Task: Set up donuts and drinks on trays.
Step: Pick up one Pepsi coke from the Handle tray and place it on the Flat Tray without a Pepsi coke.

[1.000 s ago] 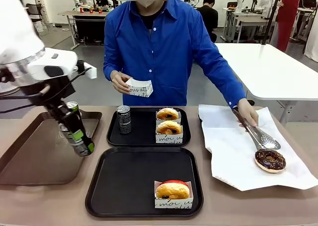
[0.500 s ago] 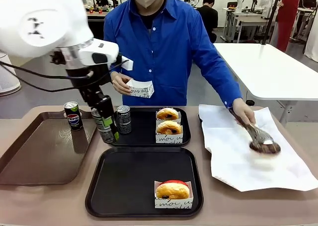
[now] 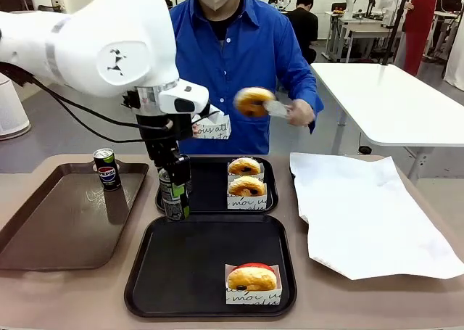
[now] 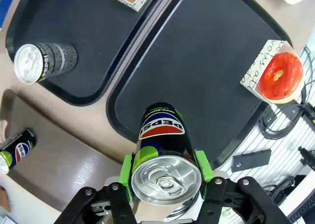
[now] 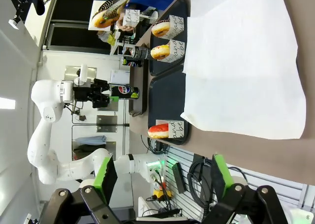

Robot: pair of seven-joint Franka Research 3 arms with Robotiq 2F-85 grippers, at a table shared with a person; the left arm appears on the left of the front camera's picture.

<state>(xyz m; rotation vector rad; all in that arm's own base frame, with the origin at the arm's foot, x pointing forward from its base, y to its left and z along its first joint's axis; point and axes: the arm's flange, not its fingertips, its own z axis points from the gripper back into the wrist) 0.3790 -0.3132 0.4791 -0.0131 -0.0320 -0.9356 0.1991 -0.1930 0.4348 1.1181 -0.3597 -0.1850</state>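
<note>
On the near tray [image 3: 145, 286] a sleeved donut [image 3: 251, 278] is already set. A Pepsi can [image 4: 162, 135] is clamped in the left gripper [image 3: 174, 199] above that tray's far-left corner; lowering and release are judged to be called for next. The right gripper [image 5: 160, 179] is held spread, empty. Beyond, a donut [image 3: 254, 101] is carried in the person's tongs [image 3: 278, 109].

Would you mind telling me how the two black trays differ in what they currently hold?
The far tray holds two sleeved donuts and one upright can; the near tray holds a single red-frosted donut and no can yet. The left gripper holds a Pepsi can above the near tray's corner, not the far tray. Both are black, rimmed and nearly square.
</note>
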